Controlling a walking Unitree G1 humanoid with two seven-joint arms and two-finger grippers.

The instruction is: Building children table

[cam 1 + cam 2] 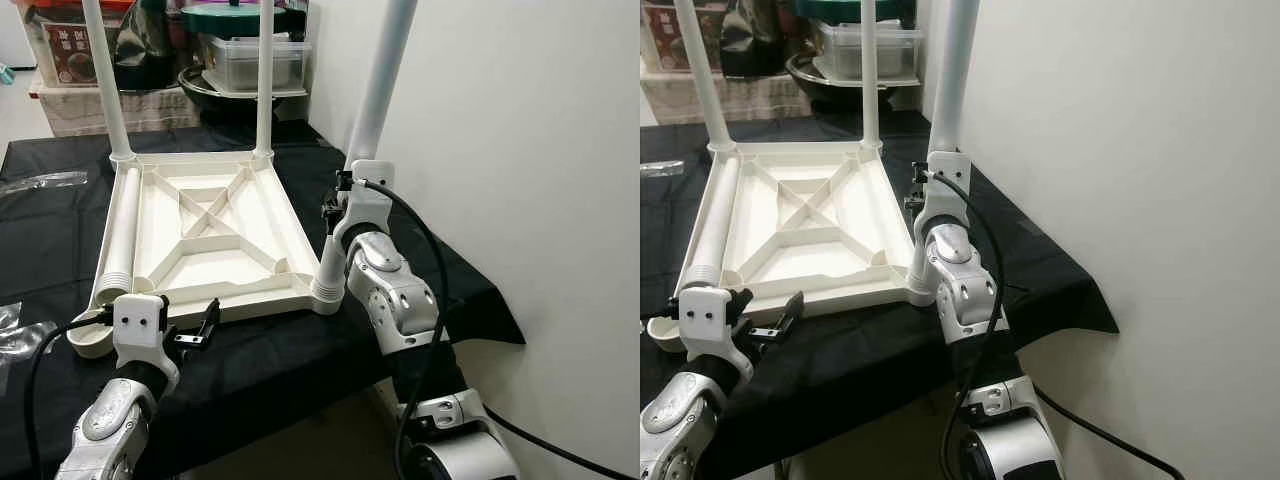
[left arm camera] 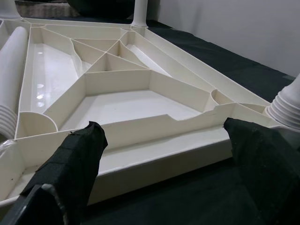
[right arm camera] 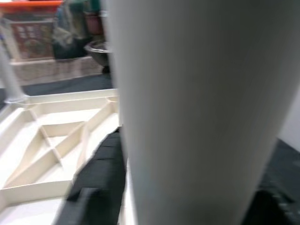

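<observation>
Legs stand in three corners as our right claw (image 1: 340,205) grasps the near-right leg (image 1: 375,100), left claw (image 1: 190,335) released, fourth leg (image 1: 122,225) lying loose.

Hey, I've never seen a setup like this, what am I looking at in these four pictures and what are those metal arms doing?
This is a humanoid robot assembling a small white plastic table. The two wide pictures come from cameras in its head; the two close-ups come from cameras on its wrists. The tabletop lies upside down on a black cloth. Three legs stand in its corners, and a fourth leg lies inside the tabletop. The right gripper is closed around the near right leg at its corner. The left gripper is open, just in front of the tabletop's near edge, holding nothing. Storage boxes stand behind.
</observation>
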